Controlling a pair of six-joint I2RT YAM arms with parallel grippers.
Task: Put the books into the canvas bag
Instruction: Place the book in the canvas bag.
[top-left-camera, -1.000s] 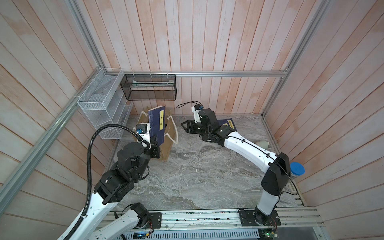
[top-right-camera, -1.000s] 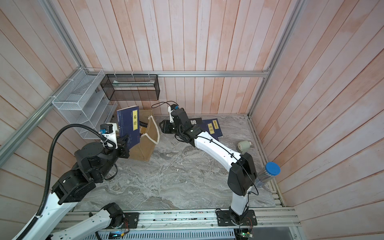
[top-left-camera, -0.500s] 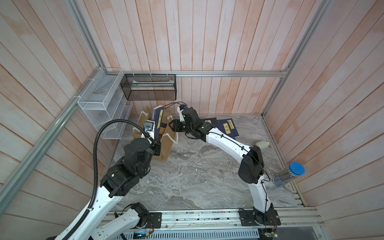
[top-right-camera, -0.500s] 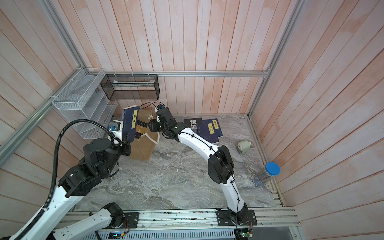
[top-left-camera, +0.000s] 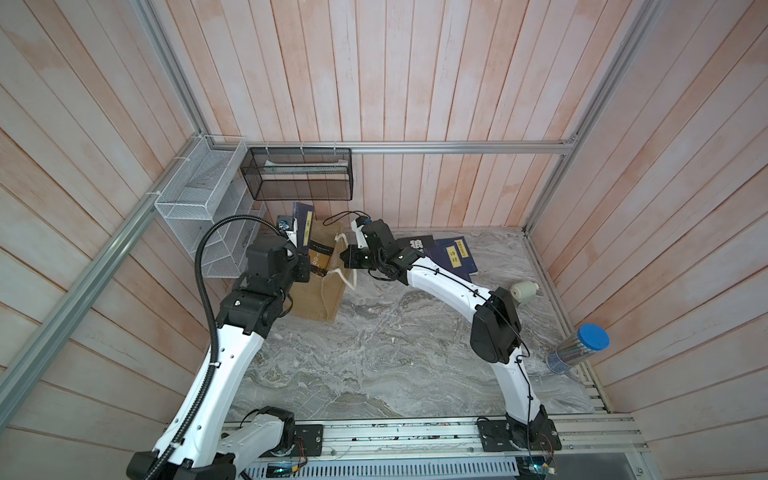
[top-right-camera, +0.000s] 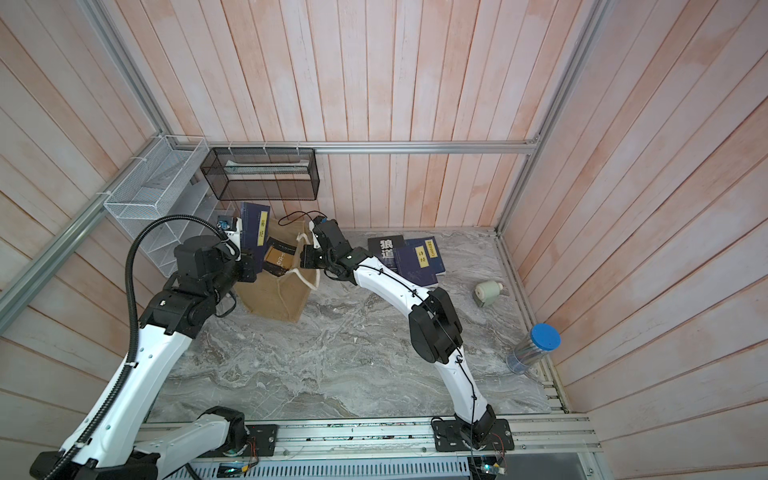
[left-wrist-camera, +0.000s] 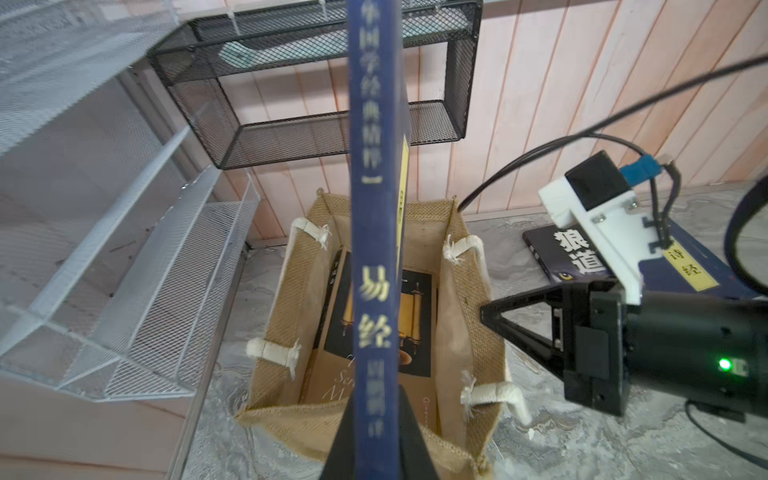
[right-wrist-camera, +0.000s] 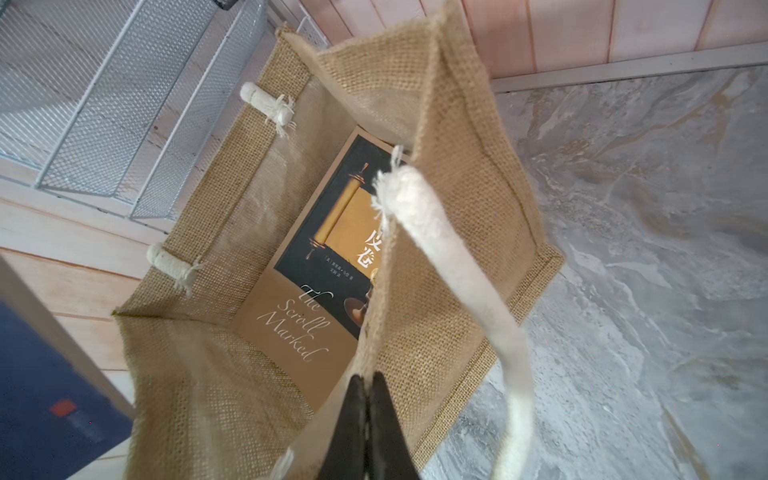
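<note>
The left gripper (left-wrist-camera: 377, 415) is clamped narrow on the lower edge of 1 thin navy paperback (left-wrist-camera: 374, 199), with its 2 black wedge-shaped fingers flat against the covers. The book stands upright out of the jaws. Its spine, with pale lettering, faces the wrist camera, and a top view shows a yellow label strip on the cover. Directly beneath this gripper sits the canvas bag (left-wrist-camera: 457, 328), a boxy tote of coarse tan weave. Its mouth is open, and its thick white rope handles end in frayed knots.

The right gripper (right-wrist-camera: 368, 409) is pressed tight, its 2 slim black fingers pinching the top edge of the bag's long wall. Just beside them, 1 rope handle (right-wrist-camera: 469, 291) loops past. Beyond those fingertips, inside the bag, lies a brown-and-black book (right-wrist-camera: 307, 316). Its matte cover shows toward the opening, with a gold scroll picture and white script.

Behind the right gripper's wrist, a black book (top-left-camera: 415, 245) and a navy stack (top-left-camera: 455, 259) with yellow labels lie flat and overlapping on the grey veined marble tabletop (top-left-camera: 374, 353). Above and beyond the left gripper, a black mesh basket (top-left-camera: 301, 174) and a white mesh shelf (top-left-camera: 195, 199) hang on the plank walls.
</note>
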